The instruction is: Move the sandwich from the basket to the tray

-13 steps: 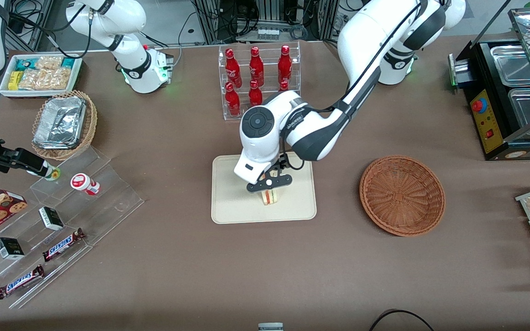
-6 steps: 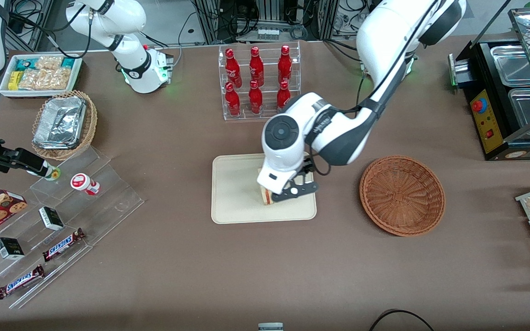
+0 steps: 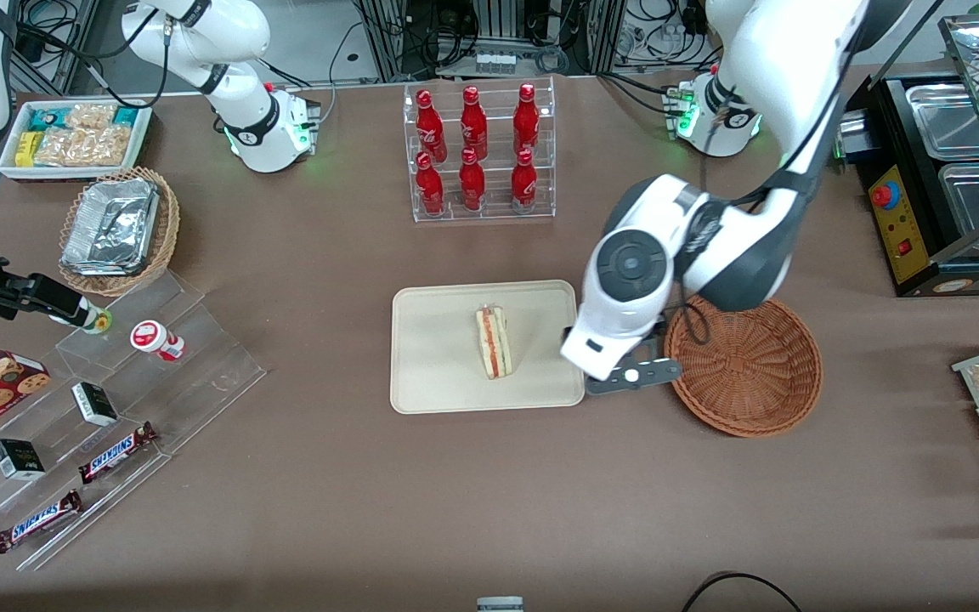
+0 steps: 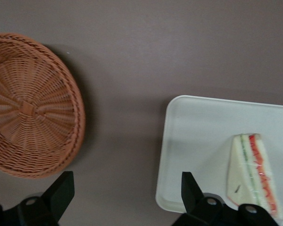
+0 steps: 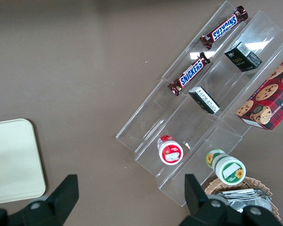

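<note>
On tray (image 3: 438,340), sandwich (image 3: 491,342) lengthwise toward camera.

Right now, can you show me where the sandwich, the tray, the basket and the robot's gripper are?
sandwich (image 3: 494,342), front view, its striped cut face.
tray (image 3: 434,353), front view, bare floor.
basket (image 3: 744,361), front view, empty woven bottom.
gripper (image 3: 636,375), front view, open, between tray and basket.

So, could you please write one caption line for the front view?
Sandwich lying on the tray, basket empty, open pincer above the table between them.
</note>
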Tool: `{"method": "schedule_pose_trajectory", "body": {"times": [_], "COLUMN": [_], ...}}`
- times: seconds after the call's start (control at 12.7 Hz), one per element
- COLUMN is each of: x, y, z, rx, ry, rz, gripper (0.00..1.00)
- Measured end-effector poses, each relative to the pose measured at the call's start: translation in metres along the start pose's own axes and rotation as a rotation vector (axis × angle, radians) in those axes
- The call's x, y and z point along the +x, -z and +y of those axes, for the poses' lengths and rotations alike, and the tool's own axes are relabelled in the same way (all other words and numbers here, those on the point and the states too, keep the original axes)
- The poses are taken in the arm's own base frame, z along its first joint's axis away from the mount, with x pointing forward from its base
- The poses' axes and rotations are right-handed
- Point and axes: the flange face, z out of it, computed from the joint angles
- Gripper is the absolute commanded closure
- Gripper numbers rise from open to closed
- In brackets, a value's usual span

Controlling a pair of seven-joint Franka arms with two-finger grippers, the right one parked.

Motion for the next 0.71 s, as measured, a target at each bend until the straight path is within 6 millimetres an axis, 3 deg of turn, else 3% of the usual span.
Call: {"method": "schedule_pose_trajectory", "body": {"times": [0.31,0.71], "x": [0.0,-0.003], "y": [0.015,0.036], "z": [-0.058,-0.162], "rx": [0.01,-0.036], "ry": [-0.072,-0.175], "rz": [-0.006,-0.055], "gripper": [0.0,0.0]}}
